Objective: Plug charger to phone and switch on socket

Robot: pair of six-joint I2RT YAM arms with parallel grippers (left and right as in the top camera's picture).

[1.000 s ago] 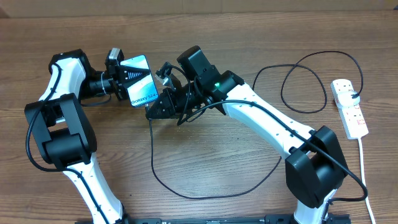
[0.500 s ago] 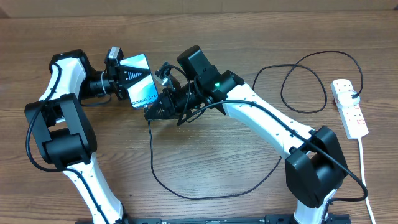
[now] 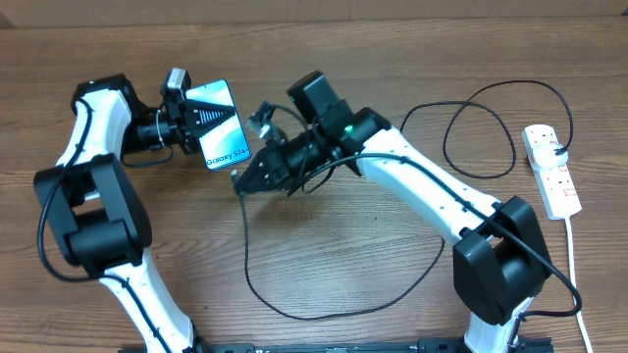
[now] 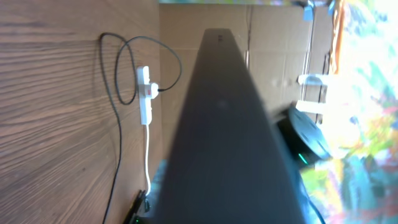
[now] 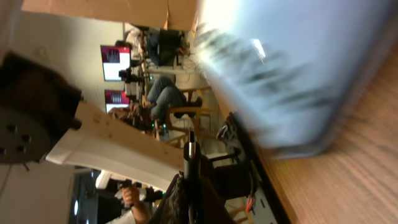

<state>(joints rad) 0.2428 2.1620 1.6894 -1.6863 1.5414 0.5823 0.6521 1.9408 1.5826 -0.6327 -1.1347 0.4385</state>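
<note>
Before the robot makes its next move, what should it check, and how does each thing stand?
1. Small flat smartphone with the blue-and-white screen gripped: ok, the left tool is shut on it, lifted off the wooden table.
2. Thin black charger cable held at its free end: ok, the right tool is shut on it.
3. Cable end lined up with the phone's port: cannot tell, the right wrist view is blurred.
4. Cable end seated in the phone: not ok, it stops short of the phone's edge.
5. Cable slack: ok, loose loops.
6. White oblong power strip switched on: cannot tell.
</note>
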